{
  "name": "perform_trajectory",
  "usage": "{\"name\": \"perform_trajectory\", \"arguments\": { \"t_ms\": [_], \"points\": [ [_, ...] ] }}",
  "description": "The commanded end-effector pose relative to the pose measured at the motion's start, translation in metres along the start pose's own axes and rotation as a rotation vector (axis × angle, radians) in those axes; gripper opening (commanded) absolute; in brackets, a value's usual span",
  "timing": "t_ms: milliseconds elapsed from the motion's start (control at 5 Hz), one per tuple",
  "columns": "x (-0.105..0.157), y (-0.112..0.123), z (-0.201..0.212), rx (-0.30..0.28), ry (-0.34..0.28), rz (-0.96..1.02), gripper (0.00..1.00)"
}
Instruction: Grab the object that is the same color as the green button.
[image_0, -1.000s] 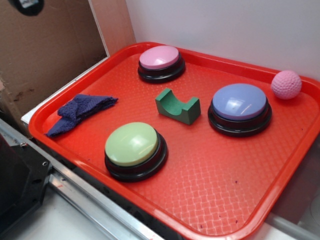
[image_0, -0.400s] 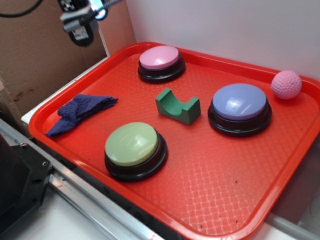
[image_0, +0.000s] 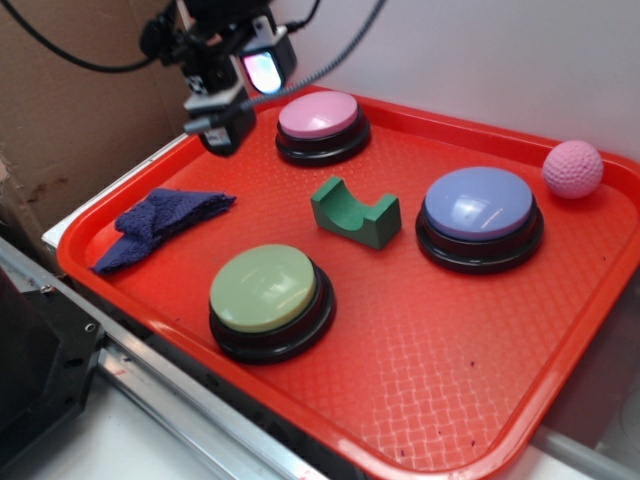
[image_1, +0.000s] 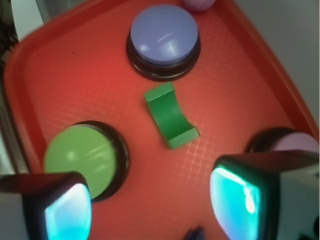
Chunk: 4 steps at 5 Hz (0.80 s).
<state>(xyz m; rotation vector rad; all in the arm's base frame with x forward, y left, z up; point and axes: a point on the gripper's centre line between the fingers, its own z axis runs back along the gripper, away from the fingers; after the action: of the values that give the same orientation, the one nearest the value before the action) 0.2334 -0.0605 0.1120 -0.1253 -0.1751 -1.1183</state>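
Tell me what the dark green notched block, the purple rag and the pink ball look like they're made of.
Dark green notched block: probably painted wood or dense foam; matte, crisp flat faces, no shine. Crumpled purple rag: soft knitted or terry cloth, with fuzzy folds. Pink ball: likely foam or rubber; its matte surface is dimpled all over.

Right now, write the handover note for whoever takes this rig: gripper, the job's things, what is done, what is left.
Gripper: open, empty, up in the air over the tray's far left corner, beside the pink button.
Green block: sits mid-tray, notch up, untouched, between the green button and the blue-lilac button. In the wrist view it lies ahead of the fingers, apart from both buttons.
Done: nothing grasped yet.
Left: bring the gripper over the block, descend, close on it and lift. Probably steer clear of the cloth and the pink ball.
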Motion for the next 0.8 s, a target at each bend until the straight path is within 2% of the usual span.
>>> {"name": "perform_trajectory", "arguments": {
  "t_ms": [0,600],
  "points": [
    [0.015,0.01,-0.035,0.021,0.02,-0.06,1.0],
    [0.015,0.027,-0.077,0.015,0.063,-0.08,1.0]
  ]
}}
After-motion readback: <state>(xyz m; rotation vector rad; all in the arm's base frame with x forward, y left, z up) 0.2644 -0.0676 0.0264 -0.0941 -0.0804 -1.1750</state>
